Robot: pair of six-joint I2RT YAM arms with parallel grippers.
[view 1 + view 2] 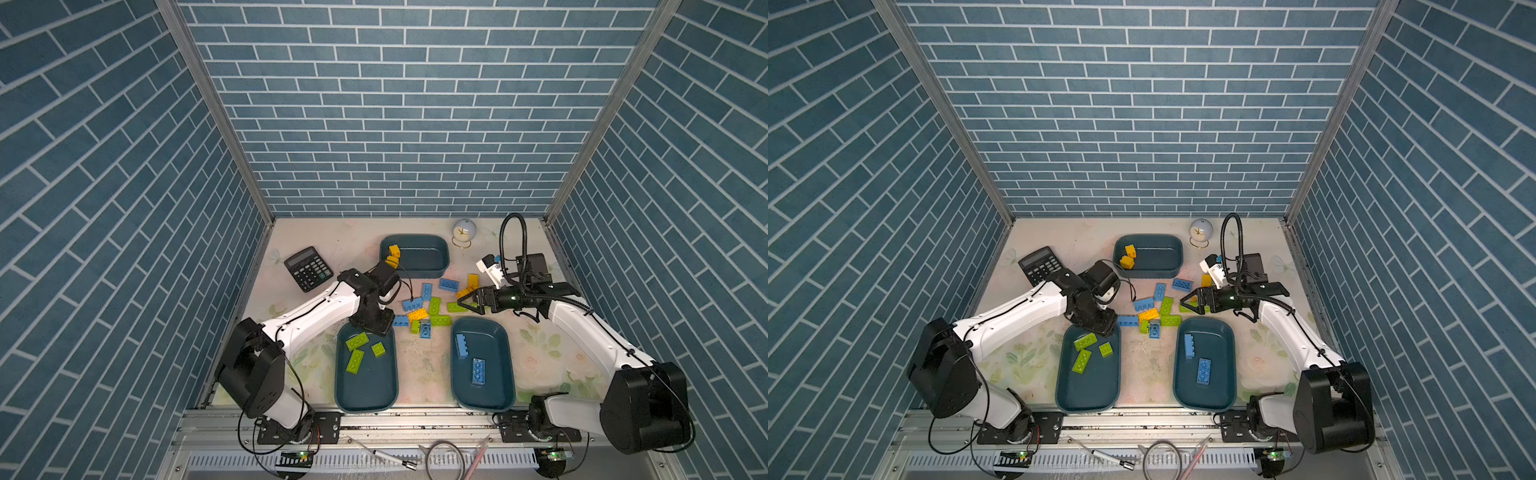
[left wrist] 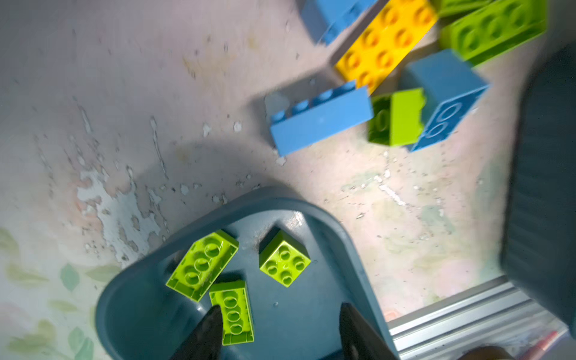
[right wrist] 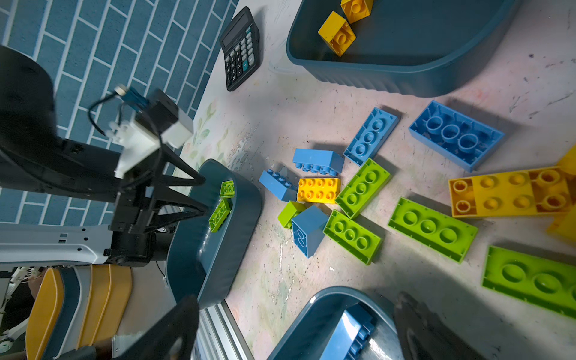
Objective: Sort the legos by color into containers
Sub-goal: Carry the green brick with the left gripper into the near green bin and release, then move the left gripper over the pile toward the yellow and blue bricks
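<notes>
While the black left end effector (image 2: 280,314) hangs over the far end of the near left dark teal plastic tub (image 1: 365,395), its jaws stand partly apart with nothing between them. Three lime green studded plastic bricks (image 1: 355,360) lie on that tub's floor under it: two long ones underside up and a small square one (image 2: 285,264) studs up beside them. The near right dark teal plastic tub (image 1: 498,395) holds two light blue bricks (image 1: 478,371), one on its side and one underside up, apart from each other. The far dark teal plastic tub (image 1: 428,259) holds two small yellow-orange bricks (image 1: 394,250) close together at its left end in both top views. A loose pile of light blue, lime green and yellow-orange bricks (image 1: 434,305) lies on the pale flower-printed surface (image 1: 415,361) between the three tubs, with a long yellow-orange brick (image 3: 318,190) studs up in its middle. The black right end effector (image 1: 459,301) is at the right edge of that pile, jaws spread wide and holding nothing, above a long lime green brick (image 1: 452,306); whether it touches that brick I cannot tell. A black desk calculator (image 1: 308,269) lies near the left wall and a small round white clock (image 1: 464,232) stands near the back wall
</notes>
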